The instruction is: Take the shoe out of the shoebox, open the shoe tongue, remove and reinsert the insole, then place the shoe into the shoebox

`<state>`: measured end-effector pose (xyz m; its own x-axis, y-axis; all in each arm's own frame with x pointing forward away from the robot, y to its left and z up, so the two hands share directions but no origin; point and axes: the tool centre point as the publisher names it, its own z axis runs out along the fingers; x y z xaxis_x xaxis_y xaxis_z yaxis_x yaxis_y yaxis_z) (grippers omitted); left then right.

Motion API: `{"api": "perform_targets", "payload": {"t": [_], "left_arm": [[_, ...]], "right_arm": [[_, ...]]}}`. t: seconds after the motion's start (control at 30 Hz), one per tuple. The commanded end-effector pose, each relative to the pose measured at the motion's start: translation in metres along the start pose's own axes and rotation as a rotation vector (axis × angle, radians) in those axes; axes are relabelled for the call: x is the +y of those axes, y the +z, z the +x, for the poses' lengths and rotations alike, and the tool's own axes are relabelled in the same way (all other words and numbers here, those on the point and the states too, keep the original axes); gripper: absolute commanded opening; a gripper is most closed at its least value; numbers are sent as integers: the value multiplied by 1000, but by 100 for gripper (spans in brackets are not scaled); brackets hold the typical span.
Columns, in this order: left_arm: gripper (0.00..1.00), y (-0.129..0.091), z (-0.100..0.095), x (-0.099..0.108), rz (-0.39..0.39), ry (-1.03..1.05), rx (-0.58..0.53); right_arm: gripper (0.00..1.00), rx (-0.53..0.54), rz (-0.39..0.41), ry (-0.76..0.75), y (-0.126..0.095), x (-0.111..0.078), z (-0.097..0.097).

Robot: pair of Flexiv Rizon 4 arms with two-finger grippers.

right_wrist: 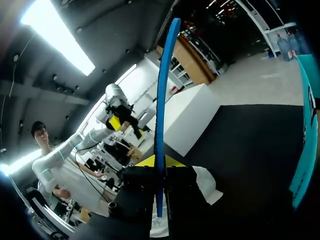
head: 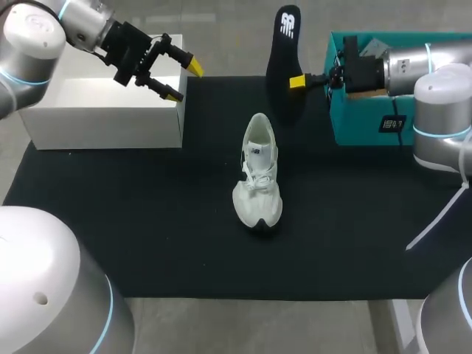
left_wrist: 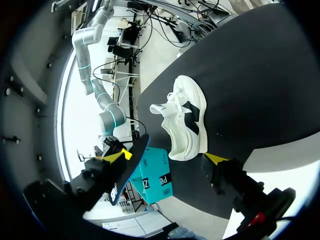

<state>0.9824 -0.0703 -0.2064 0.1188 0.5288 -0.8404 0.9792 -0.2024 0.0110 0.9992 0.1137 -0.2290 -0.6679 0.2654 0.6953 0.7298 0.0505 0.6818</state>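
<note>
A white sneaker (head: pixel 258 177) stands upright in the middle of the black mat, toe toward the front edge. My right gripper (head: pixel 297 82) is shut on a black insole (head: pixel 282 59), holding it on end above the mat behind the shoe. In the right wrist view the insole (right_wrist: pixel 161 100) shows edge-on between the fingers, and the sneaker (right_wrist: pixel 207 182) lies below them. My left gripper (head: pixel 181 77) hangs open and empty over the white box's corner. The left wrist view has the sneaker (left_wrist: pixel 185 122) ahead of the gripper (left_wrist: pixel 167 157).
A white box (head: pixel 103 110) sits at the back left of the mat. The teal shoebox (head: pixel 361 118) stands at the back right, under my right arm. Black mat (head: pixel 147 221) covers most of the table around the shoe.
</note>
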Motion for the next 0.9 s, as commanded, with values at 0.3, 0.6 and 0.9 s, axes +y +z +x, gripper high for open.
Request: {"api": "perform_targets", "payload": {"t": [0.3,0.6,0.9], "left_arm": [[100,0,0,-1,-3,1,4],[100,0,0,-1,-3,1,4],[100,0,0,-1,-3,1,4]], "right_arm": [[0,-76,49,-67,16,-1,-3],[0,-86,99,-112,21,-20,-11],[0,-60,106,-108,35,-31,-21]]}}
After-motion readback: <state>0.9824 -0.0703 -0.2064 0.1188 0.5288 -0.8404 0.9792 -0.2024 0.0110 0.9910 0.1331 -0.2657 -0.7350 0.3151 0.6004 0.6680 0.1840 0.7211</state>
